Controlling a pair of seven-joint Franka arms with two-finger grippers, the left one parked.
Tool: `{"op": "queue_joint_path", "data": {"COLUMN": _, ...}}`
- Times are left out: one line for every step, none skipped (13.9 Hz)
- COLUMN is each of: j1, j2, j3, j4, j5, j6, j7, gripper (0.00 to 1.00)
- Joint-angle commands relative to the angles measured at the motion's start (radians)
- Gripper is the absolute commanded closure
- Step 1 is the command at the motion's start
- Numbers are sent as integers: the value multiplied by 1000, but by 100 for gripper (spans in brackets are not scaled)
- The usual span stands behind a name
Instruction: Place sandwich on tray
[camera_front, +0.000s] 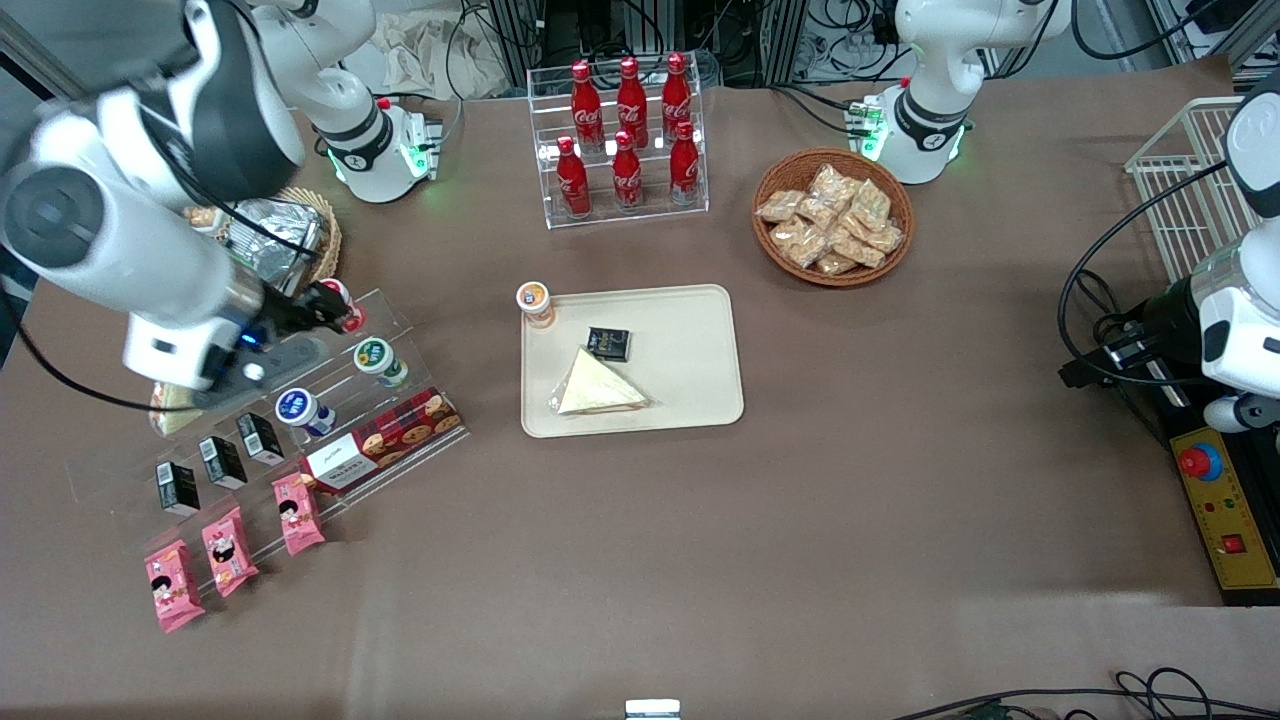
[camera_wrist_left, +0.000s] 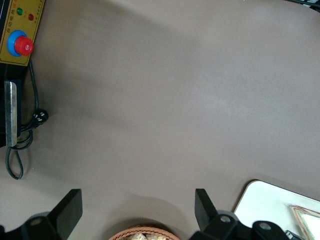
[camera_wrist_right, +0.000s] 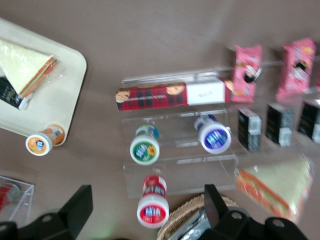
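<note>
Hand: the hand (camera_wrist_right: 145, 214) hangs over the clear rack (camera_front: 300, 400) at the working arm's end of the table (camera_front: 800, 520), near the red-lidded cup (camera_front: 345, 305); its fingers are spread and hold nothing.
Spare sandwich: 1, with a red-orange edge (camera_wrist_right: 275, 182), on the rack's top tier under the arm.
Pink snack packs: 3 (camera_front: 228, 550), in the rack's row nearest the front camera.
Black cartons: 3 (camera_front: 220, 462), in the row above them.
Cups on the rack: 3, with red, green (camera_front: 378, 360) and blue (camera_front: 300, 410) lids.
Biscuit box: 1, red tartan (camera_front: 385, 440).
Orange-lidded cup: 1 (camera_front: 535, 302), touching the tray's corner.
Tray: 1 (camera_front: 690, 350), mid-table.
Sandwich: 1 (camera_front: 597, 385), already lying flat on the tray, near the rim closest to the front camera, so the task looks done.
Handling: probably light and soft, since bread crushes under a hard pinch. The clear wrap looks slick and loose, so it may slip or shift.
Where to hold: across the thick filling edge, with a gentle squeeze. The thin point would likely fold.
Black packet: 1 (camera_front: 608, 343), on the tray just beside the sandwich's tip.
Cola bottles: 6 (camera_front: 630, 135), in a clear stand in 2 rows of 3.
Basket: 1 (camera_front: 832, 215), heaped with snack packs too piled to count.
</note>
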Motion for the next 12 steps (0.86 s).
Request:
{"op": "queue_joint_path", "data": {"j1": -90, "j2": -76, "j3": 14, "j4": -11, "j5": -12, "j6": -13, "j7": 34, "gripper": 1}}
{"op": "queue_joint_path", "data": {"j1": -144, "j2": -75, "j3": 13, "j4": -8, "j5": 0, "j6": 13, "j7": 41, "gripper": 1}}
{"op": "queue_joint_path", "data": {"j1": -210, "j2": -67, "j3": 13, "j4": -10, "j5": 31, "j6": 63, "j7": 44, "gripper": 1}}
{"op": "queue_joint_path", "data": {"j1": -274, "j2": -54, "j3": 13, "j4": -10, "j5": 68, "j6": 87, "j7": 44, "gripper": 1}}
{"op": "queue_joint_path", "data": {"j1": -322, "j2": -44, "j3": 13, "j4": -10, "j5": 97, "j6": 93, "j7": 37, "gripper": 1}}
{"op": "queue_joint_path", "data": {"j1": -362, "j2": -31, "j3": 13, "j4": -10, "j5": 119, "j6": 105, "j7": 37, "gripper": 1}}
{"op": "queue_joint_path", "data": {"j1": -396, "j2": -18, "j3": 13, "j4": -10, "j5": 131, "j6": 105, "j7": 32, "gripper": 1}}
{"op": "queue_joint_path", "data": {"j1": -408, "j2": -15, "j3": 13, "j4": -11, "j5": 129, "j6": 92, "j7": 32, "gripper": 1}}
{"op": "queue_joint_path", "data": {"j1": -408, "j2": -17, "j3": 13, "j4": -14, "j5": 128, "j6": 72, "j7": 41, "gripper": 1}}
{"op": "queue_joint_path", "data": {"j1": -408, "j2": -20, "j3": 11, "j4": -14, "j5": 120, "j6": 49, "j7": 46, "gripper": 1}}
{"op": "queue_joint_path", "data": {"j1": -410, "j2": -21, "j3": 13, "j4": -13, "j5": 116, "j6": 45, "j7": 40, "gripper": 1}}
{"op": "queue_joint_path", "data": {"j1": -410, "j2": -24, "j3": 17, "j4": -10, "j5": 104, "j6": 44, "j7": 38, "gripper": 1}}
